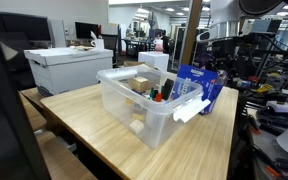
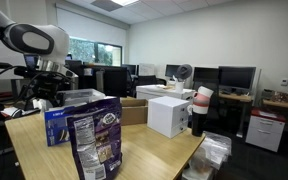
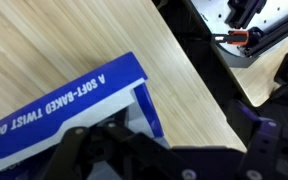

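Observation:
A blue box (image 3: 59, 100) printed "A SOFT-BAKED TWIST ON" lies under the wrist camera on the wooden table (image 3: 94, 35). My gripper (image 3: 169, 152) hangs above the box's right end, open, with nothing between its black fingers (image 3: 72, 150). In both exterior views the gripper (image 1: 220, 58) (image 2: 46, 86) hovers over the upright blue box (image 1: 199, 85) (image 2: 57, 126), clear of it. A dark snack bag (image 2: 94, 142) stands in front of the box in an exterior view.
A clear plastic bin (image 1: 119, 76) holding several items stands mid-table, with a white latch handle (image 1: 187, 109) at its side. A white case (image 2: 169, 115), a cardboard box (image 2: 134, 110) and stacked cups (image 2: 201, 105) sit further along. The table edge (image 3: 199, 75) runs close by, with dark equipment (image 3: 249, 35) beyond.

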Controlling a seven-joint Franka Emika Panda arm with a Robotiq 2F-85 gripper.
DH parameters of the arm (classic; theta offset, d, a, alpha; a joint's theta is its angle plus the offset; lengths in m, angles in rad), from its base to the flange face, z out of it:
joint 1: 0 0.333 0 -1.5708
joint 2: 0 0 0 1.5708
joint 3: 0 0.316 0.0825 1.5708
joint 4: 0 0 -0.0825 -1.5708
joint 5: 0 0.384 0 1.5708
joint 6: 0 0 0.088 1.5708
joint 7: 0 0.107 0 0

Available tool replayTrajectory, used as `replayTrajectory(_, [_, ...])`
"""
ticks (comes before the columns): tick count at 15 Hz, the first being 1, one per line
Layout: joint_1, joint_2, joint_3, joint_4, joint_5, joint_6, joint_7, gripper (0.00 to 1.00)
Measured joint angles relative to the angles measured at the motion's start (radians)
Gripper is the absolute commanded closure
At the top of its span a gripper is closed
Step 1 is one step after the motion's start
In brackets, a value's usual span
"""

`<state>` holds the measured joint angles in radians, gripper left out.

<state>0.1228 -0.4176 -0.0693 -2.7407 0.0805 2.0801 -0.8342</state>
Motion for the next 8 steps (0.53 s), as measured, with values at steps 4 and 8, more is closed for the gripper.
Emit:
replayTrajectory(4, [0.013, 0.032, 0.005, 0.000, 0.038, 0.013, 0.006, 0.00])
replayTrajectory(8, [0.031, 0.055, 0.007, 0.000, 0.105, 0.014, 0.006, 0.00])
